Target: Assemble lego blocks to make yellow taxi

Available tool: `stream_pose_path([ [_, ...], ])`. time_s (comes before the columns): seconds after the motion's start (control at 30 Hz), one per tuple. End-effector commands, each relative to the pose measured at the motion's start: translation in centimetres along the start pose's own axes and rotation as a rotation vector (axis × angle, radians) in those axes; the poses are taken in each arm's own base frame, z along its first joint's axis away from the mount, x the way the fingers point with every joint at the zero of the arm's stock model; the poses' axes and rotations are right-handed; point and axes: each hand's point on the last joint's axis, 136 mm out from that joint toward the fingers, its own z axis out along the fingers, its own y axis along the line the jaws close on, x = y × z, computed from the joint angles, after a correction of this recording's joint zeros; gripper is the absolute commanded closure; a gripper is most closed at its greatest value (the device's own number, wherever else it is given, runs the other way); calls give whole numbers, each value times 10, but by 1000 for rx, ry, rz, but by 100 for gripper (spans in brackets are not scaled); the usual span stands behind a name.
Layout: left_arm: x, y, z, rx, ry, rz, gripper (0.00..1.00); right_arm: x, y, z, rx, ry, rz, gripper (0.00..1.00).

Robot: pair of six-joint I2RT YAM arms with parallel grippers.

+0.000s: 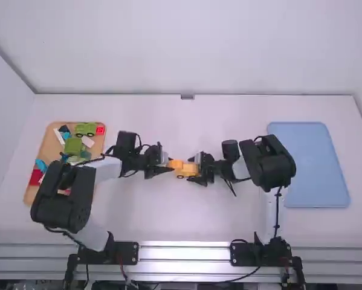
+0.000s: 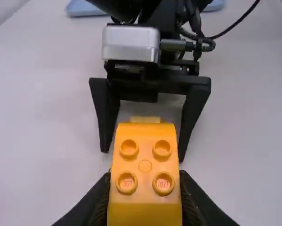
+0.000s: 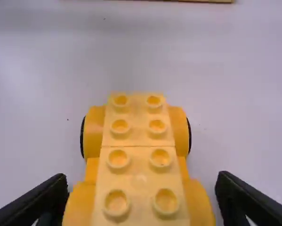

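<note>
Yellow taxi (image 1: 188,172), part-built, near the middle of the counter (image 1: 187,223), between the two arms. Seen in the right wrist view as a long wheeled body, paired studs running along the top in two sections, a seam between them. Flanked by rounded yellow sides, with a dark wheel edge at either side of the far end.

Just beside the taxi, toward the left arm, an orange block (image 1: 175,164) in the left gripper (image 1: 169,164). Clamped firmly between the left jaws. Shows four studs and a small round mark in the middle of them in the left wrist view.

At the taxi's other end, the right gripper (image 1: 196,170). Jaws apart, one to each side of the yellow body; cannot tell whether touching lower down.

Over on the left of the counter, a wooden tray (image 1: 48,145) of loose pieces. In its far part, a green vehicle (image 1: 85,128) on dark wheels, right next to a red block (image 1: 100,130). Nearer, a white piece (image 1: 87,142) just beside a green block (image 1: 73,146). Along the tray's left side, a blue piece (image 1: 41,165) near a red piece (image 1: 35,176). More pieces partly hidden under the left arm.

Well apart on the right, a flat blue tray (image 1: 310,163), partly behind the right arm.
</note>
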Motion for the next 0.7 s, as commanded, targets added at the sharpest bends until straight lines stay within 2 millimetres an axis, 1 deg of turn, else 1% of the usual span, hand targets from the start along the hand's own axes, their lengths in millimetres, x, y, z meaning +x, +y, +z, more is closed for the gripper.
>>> stream_pose_path([
  [0.0,2,1,6,15,-13,-66,89,0,1,1,-14,-13,-10,21],
  [0.07,2,1,8,21,-22,-67,90,0,0,2,-15,-13,-10,27],
  [0.1,4,1,10,21,-22,-65,92,0,0,1,-14,-13,-10,33],
  [0.13,4,2,10,19,-22,-64,92,0,0,1,-14,-13,-10,36],
  [0.17,6,3,10,17,-23,-63,93,0,0,1,-13,-13,-10,45],
  [0.23,6,1,12,22,-22,-64,94,1,0,1,-12,-9,-8,55],
  [0.3,6,-1,15,32,-22,-63,94,1,1,1,-14,-9,-4,61],
  [0.53,6,-9,29,64,-27,-35,98,5,4,2,-33,6,6,64],
  [0.67,10,-5,35,62,-30,-52,98,4,7,5,-52,8,8,65],
])
